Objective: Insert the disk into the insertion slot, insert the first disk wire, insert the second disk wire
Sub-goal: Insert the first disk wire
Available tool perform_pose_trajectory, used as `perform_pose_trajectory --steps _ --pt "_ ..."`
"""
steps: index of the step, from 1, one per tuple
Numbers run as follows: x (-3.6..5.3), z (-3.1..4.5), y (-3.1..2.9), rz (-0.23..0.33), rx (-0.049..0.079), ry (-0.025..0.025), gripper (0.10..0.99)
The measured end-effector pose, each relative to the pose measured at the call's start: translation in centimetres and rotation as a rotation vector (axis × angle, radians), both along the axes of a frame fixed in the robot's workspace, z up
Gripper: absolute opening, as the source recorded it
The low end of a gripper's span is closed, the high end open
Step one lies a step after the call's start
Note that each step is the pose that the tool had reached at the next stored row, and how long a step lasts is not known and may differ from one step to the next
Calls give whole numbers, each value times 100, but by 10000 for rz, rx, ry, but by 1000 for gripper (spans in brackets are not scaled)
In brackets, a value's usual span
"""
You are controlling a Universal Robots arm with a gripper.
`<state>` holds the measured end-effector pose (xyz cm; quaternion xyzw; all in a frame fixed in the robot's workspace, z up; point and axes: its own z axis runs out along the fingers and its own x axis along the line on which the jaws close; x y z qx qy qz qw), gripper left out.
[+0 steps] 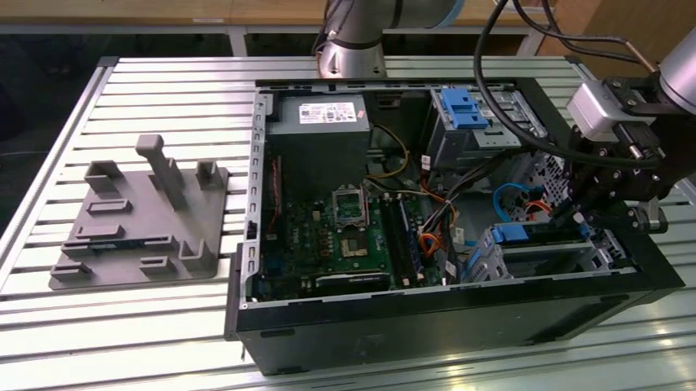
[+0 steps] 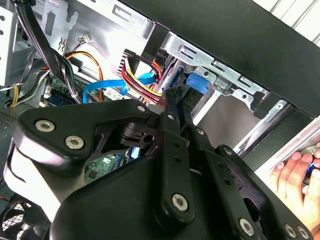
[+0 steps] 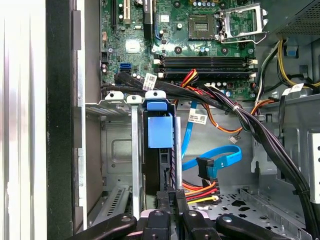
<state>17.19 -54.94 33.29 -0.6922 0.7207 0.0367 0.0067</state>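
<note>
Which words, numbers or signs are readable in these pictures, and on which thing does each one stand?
No text can be read with certainty.
Power supply label: printed lines, too small to read.
Upper cable tag: print too small to read.
Lower cable tag: print too small to read.
Motherboard: tiny markings, unreadable.

Slatted metal table (image 1: 120, 334) — wooden panel (image 1: 163, 10) behind.
</note>
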Motion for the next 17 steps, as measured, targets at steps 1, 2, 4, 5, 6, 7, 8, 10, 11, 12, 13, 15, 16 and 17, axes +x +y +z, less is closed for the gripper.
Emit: perform_pose_trajectory --steps 1,2,4,5,6,7,8,10,11,12,13,15,16,17 --pt "0 0 0 0 1 1 161" --pt "0 0 0 -1 0 2 161" --pt "0 0 0 -1 3 4 161" --pt "0 1 0 -1 5 4 161" --pt "0 3 0 -1 6 4 161" --pt "0 7 0 -1 5 5 161" --pt "0 9 0 -1 3 4 161" --pt "0 13 0 -1 3 4 161" --pt "0 13 0 -1 2 4 161" --pt "0 14 0 -1 1 4 161" --pt "0 15 -2 -1 -2 4 161" --pt "0 15 -8 0 -6 5 161" --pt "0 15 -11 0 -5 6 161" --pt "0 15 -13 0 -6 7 161"
